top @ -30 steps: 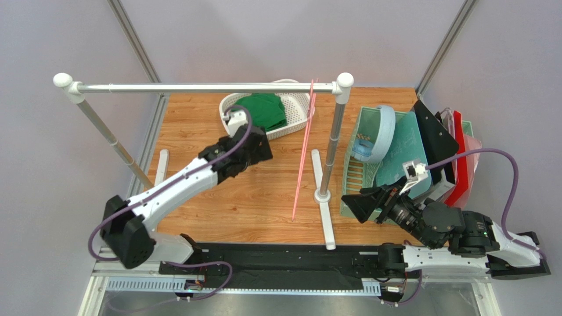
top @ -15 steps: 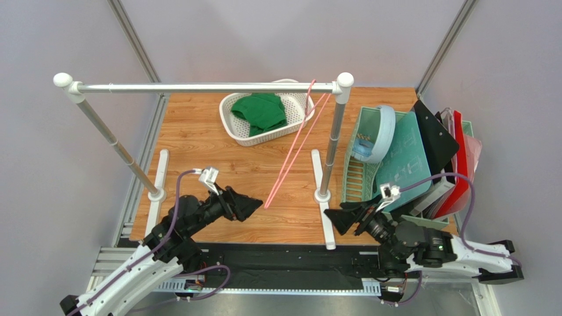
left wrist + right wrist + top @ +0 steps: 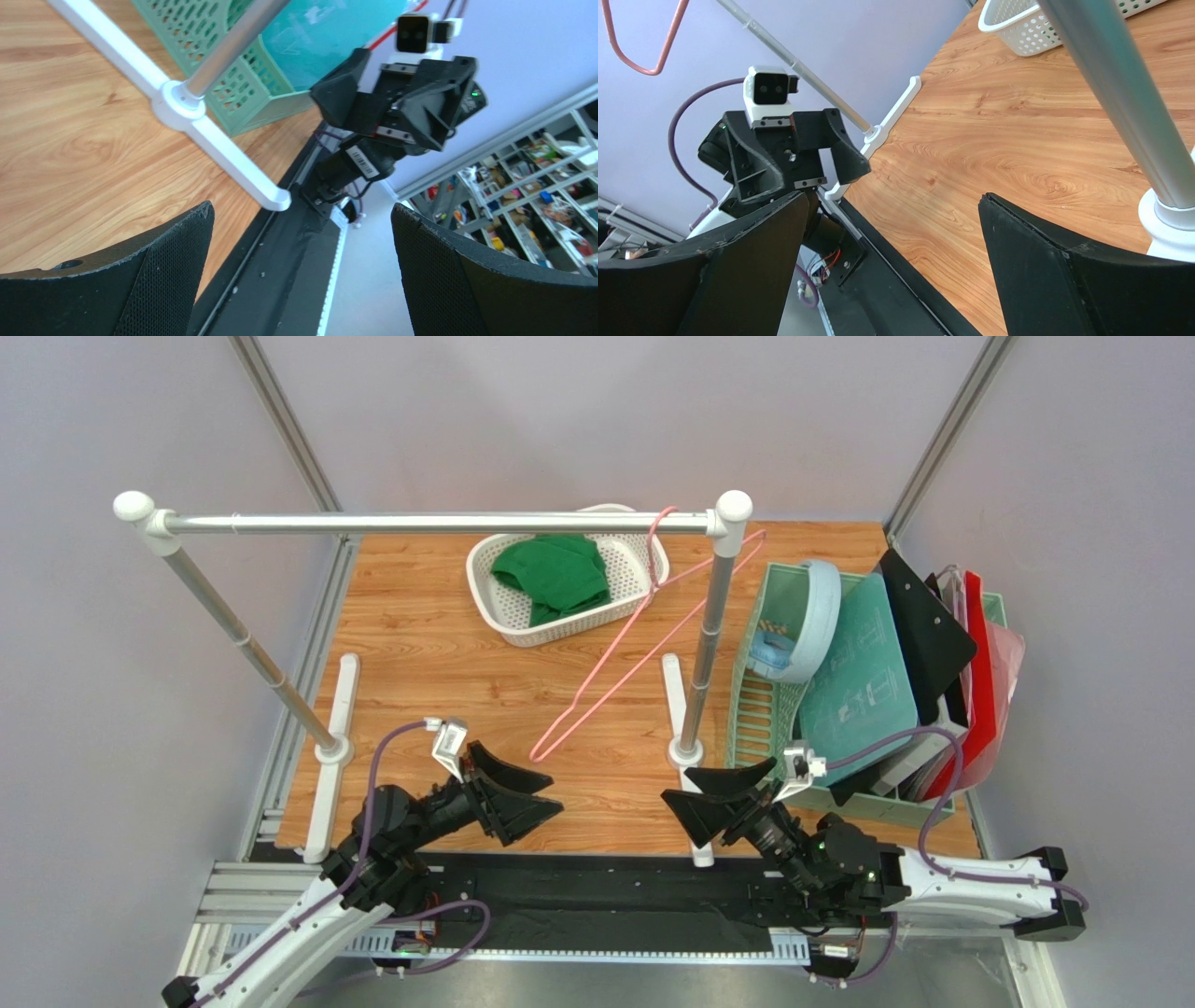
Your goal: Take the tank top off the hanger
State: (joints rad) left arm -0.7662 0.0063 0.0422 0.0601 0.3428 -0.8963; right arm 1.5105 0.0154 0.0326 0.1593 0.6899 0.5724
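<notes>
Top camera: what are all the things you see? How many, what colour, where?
soft fabric tank top: 1, bright green, in basket
plastic mesh basket: 1, white, far side
thin wire hanger: 1, pink, hooked on rail
metal clothes rail: 1, silver, across table
plastic slatted rack: 1, teal, right side
flat boards: several, teal, black, red, in rack
wooden table: 1, brown, underneath
left hand: 1, black, open, near left
right hand: 1, black, open, near right

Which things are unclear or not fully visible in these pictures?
Tank top: bunched in the basket, lower layers covered by its own folds, top view.
Hanger: only one corner shows, rest cut by the top edge, right wrist view.
Shelf contents: blurred, too small, left wrist view.
</notes>
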